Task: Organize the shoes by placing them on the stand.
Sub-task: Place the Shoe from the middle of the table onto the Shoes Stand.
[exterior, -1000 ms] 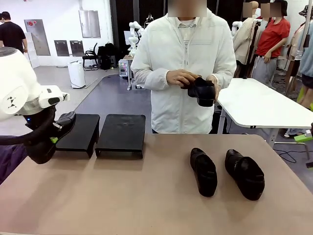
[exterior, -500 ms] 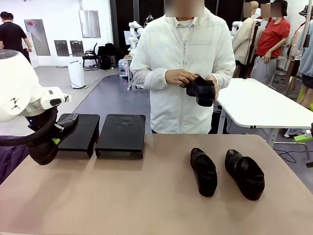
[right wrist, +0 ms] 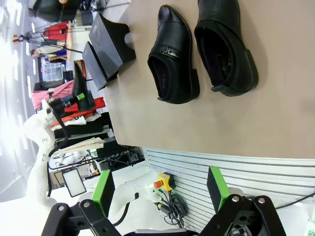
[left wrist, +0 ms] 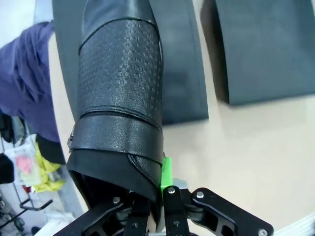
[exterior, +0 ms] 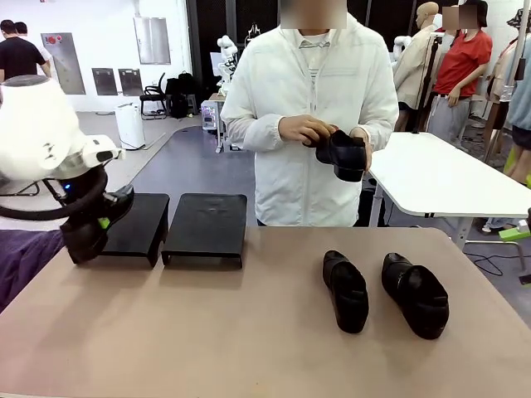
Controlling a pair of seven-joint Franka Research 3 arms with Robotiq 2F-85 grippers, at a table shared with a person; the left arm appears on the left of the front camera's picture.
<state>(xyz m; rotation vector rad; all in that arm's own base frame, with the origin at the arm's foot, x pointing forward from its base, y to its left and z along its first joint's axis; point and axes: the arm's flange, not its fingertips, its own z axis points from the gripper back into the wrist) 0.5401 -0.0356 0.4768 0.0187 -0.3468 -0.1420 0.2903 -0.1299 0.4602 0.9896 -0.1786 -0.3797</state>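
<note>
My left gripper (exterior: pixel 100 222) is shut on the heel end of a black shoe (exterior: pixel 114 207), held toe-forward just over the near left edge of the left stand tray (exterior: pixel 137 222). In the left wrist view the shoe (left wrist: pixel 120 88) hangs from the gripper (left wrist: pixel 153 189) above that tray (left wrist: pixel 183 73). The second tray (exterior: pixel 206 225) beside it is bare. Two more shoes (exterior: pixel 345 290) (exterior: pixel 415 294) lie on the table at the right. The person holds another shoe (exterior: pixel 342 153) in both hands. My right gripper (right wrist: pixel 160 194) is open, high up to the right of the two lying shoes (right wrist: pixel 173 54) (right wrist: pixel 226 44).
The person stands at the far side of the tan table (exterior: pixel 249 332), behind the middle. A purple cloth (exterior: pixel 25 261) lies at the table's left edge. A white table (exterior: pixel 448 178) stands at the back right.
My left arm has carried the shoe to the right and slightly up, closer to the left tray. The person and the two lying shoes have not moved.
</note>
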